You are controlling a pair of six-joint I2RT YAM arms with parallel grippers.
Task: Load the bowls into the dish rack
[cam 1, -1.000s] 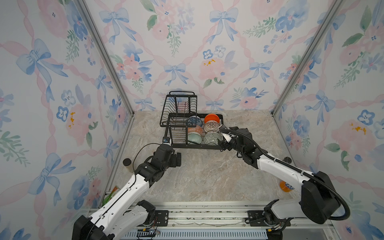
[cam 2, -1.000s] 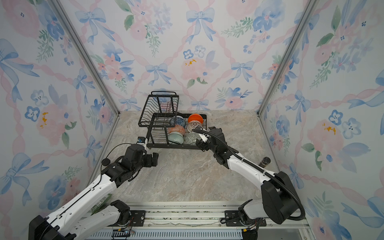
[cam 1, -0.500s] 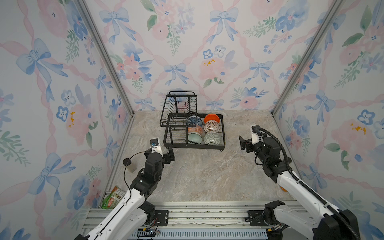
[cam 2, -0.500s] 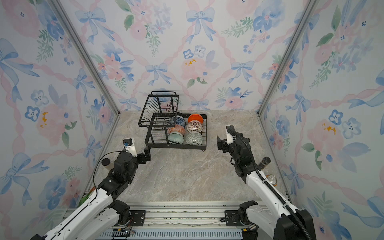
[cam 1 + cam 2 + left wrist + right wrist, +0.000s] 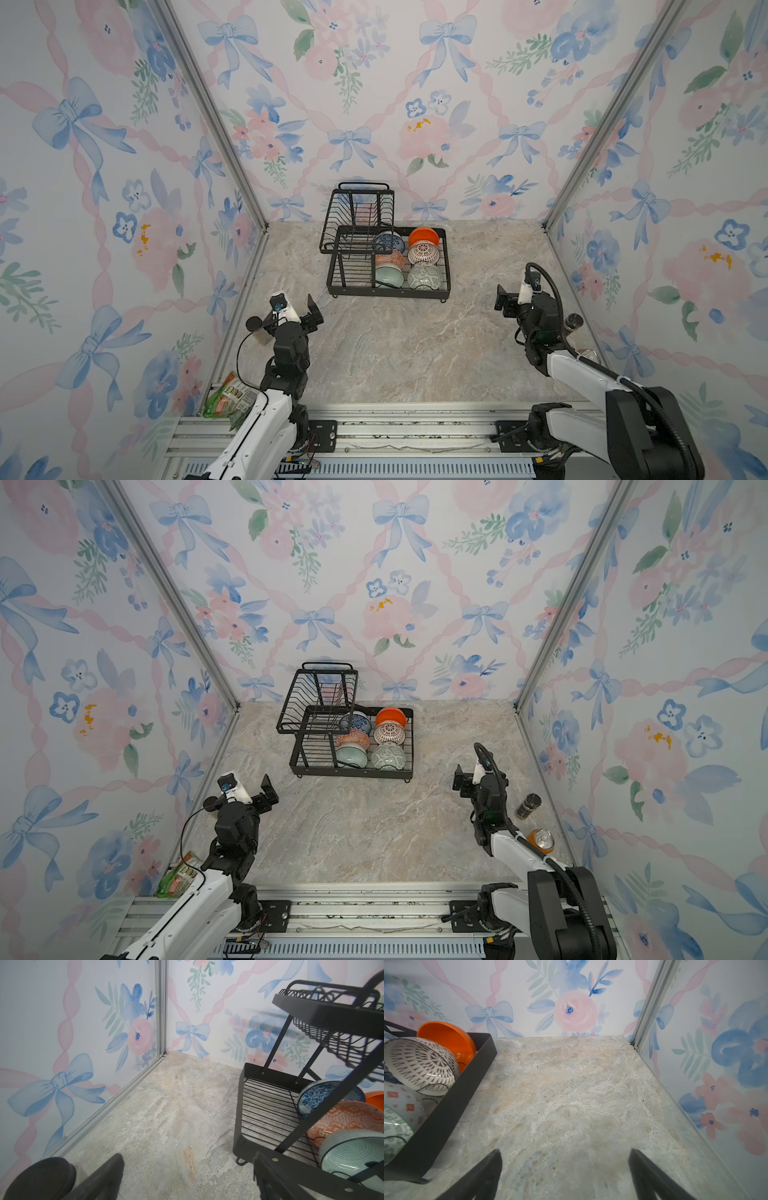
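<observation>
1. In both top views, the dish rack (image 5: pixel 374 292) is shown at the back of the table (image 5: pixel 395 353), left of centre. Six bowls are stood on edge in the right half of its lower tray, in two rows. One row holds the blue-patterned bowl (image 5: pixel 388 242), the orange-white bowl (image 5: pixel 390 260) and the celadon bowl (image 5: pixel 388 276). The other holds the plain orange bowl (image 5: pixel 424 237), the white lattice bowl (image 5: pixel 423 253) and the grey-green bowl (image 5: pixel 424 277). The raised basket is left empty.
2. In a top view, the left gripper (image 5: pixel 249 798) and right gripper (image 5: pixel 467 781) are seen spread wide and empty, well apart from the rack. A second ago both were at its front edge; they have since been drawn back to the near corners. An orange soda can (image 5: pixel 540 840) and a dark jar (image 5: pixel 528 805) are left by the side wall.
3. In the left wrist view, the left gripper's (image 5: pixel 188 1157) jaws are spread over bare table, with nothing between them. The rack (image 5: pixel 239 1105) is seen beyond, and a black-capped bottle (image 5: pixel 41 1178) just beside one finger.
4. In the right wrist view, the right gripper's (image 5: pixel 564 1152) jaws are likewise spread and empty. The rack's rim (image 5: pixel 456 1095) is seen off to one side.
5. No bowl is seen left on the table, so the loading is judged finished.
</observation>
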